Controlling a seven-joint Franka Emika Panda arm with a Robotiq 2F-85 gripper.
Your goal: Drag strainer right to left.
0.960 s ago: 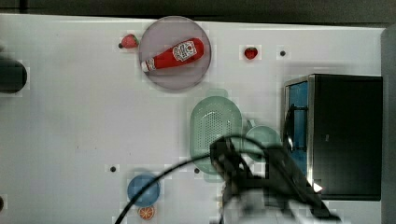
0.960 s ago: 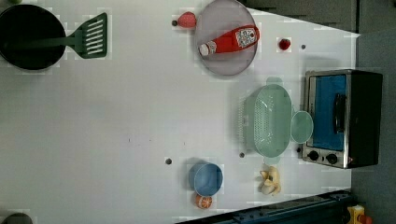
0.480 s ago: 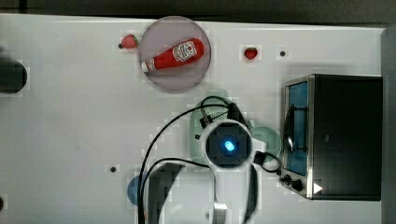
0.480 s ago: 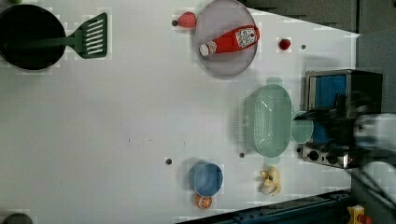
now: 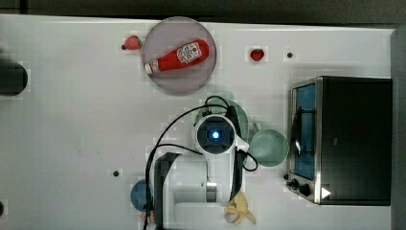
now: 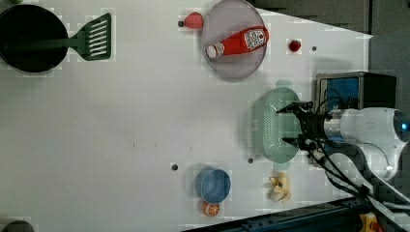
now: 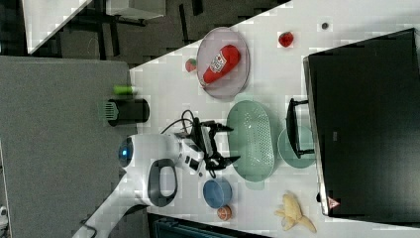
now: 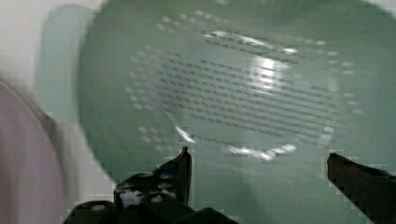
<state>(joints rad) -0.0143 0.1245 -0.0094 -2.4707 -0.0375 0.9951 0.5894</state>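
The claw [image 6: 292,123] hangs over the strainer [image 6: 270,124] with its fingers [image 8: 184,164] spread wide, one to each side of the perforated floor (nothing between them but air). The strainer lies on the white table [image 6: 125,135], the mint cup [image 5: 269,147] touching its edge at three o'clock in the top view. Past the cup stands the toaster oven [image 5: 342,139]. At eleven o'clock from the strainer in the left view, a plate [image 6: 234,48] carries a ketchup bottle [image 6: 238,42].
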